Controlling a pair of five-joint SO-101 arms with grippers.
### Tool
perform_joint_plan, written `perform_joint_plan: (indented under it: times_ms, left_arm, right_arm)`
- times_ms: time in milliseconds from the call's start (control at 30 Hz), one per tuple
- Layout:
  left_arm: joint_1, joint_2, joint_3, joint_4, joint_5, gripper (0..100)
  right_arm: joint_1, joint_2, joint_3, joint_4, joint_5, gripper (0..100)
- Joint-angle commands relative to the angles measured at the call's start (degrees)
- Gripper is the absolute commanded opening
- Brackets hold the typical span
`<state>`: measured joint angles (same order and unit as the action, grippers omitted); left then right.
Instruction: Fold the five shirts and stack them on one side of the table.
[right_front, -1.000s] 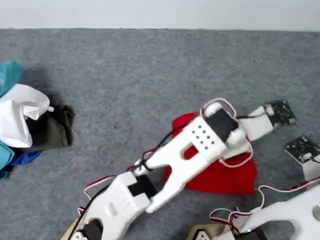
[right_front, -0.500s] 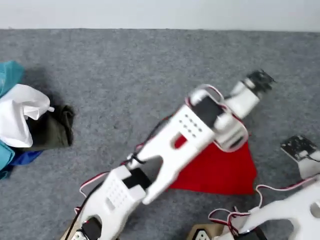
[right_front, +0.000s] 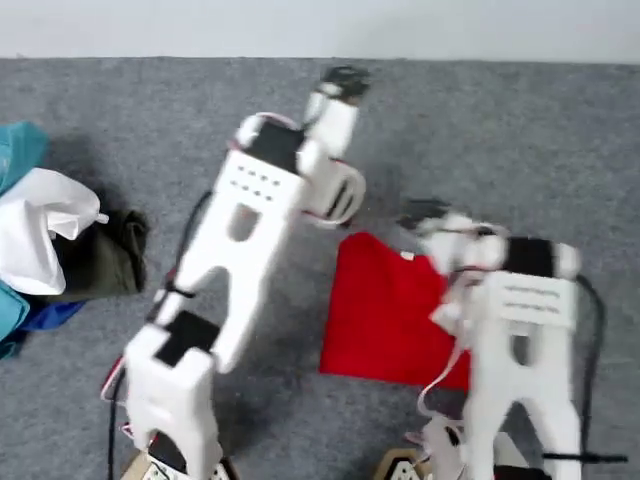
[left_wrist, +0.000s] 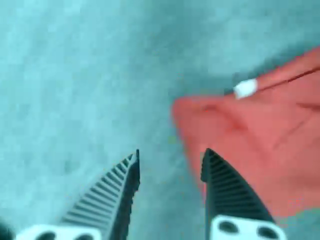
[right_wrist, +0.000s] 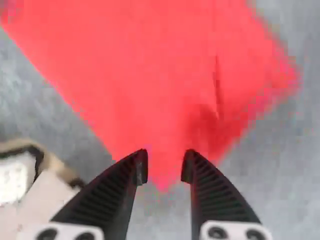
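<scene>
A folded red shirt (right_front: 385, 310) lies flat on the grey carpet, right of centre. My left gripper (right_front: 345, 80) is raised toward the back of the table, beyond the shirt's far left corner. In the left wrist view that gripper (left_wrist: 170, 160) is open over bare carpet, with the red shirt (left_wrist: 260, 140) and its white tag (left_wrist: 245, 88) beside one finger. My right gripper (right_front: 428, 215) hangs over the shirt's far right part. It is open (right_wrist: 162, 160) just above the red shirt (right_wrist: 165, 75), with nothing held.
A pile of other shirts (right_front: 50, 240) in white, dark olive, teal and blue sits at the left edge. The grey carpet (right_front: 180, 130) covers the table up to the white wall at the back. The arm bases stand at the near edge.
The left arm swung left and toward the back. The right arm came in from the right edge over the shirt's right side.
</scene>
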<state>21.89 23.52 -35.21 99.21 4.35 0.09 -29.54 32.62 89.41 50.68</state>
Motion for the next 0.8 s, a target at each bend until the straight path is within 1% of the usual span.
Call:
perform_joint_plan:
  times_ms: [0,67,133,200,333,533,633,767]
  left_arm:
    - [-6.77,-12.22,15.34,1.58,-1.93,19]
    - [-9.85,-16.26,21.41,1.49,-4.84,19]
    - [-12.92,-19.78,26.24,1.49,-7.12,19]
    - [-15.65,-22.77,29.49,1.49,-8.53,19]
    - [-19.52,-26.55,32.84,1.49,-8.97,19]
    - [-20.40,-28.22,36.97,1.49,-8.88,19]
    - [-20.13,-28.13,37.58,1.49,-8.62,19]
    - [-20.22,-28.04,37.58,1.49,-8.62,19]
  right_arm:
    - [-7.78,-0.31,3.43,-6.37,-2.37,21.5]
    - [-8.31,0.92,6.33,-9.71,-2.37,26.6]
    - [-8.31,2.86,8.35,-12.26,-2.37,28.1]
    - [-8.13,5.32,9.85,-15.25,-2.37,26.3]
    - [-5.23,11.30,10.90,-21.85,-2.55,20.9]
    - [-4.18,19.65,10.55,-28.62,-2.46,18.7]
    - [-1.89,22.11,10.55,-31.34,-2.46,18.6]
    - [1.54,22.37,9.41,-31.52,-2.46,17.3]
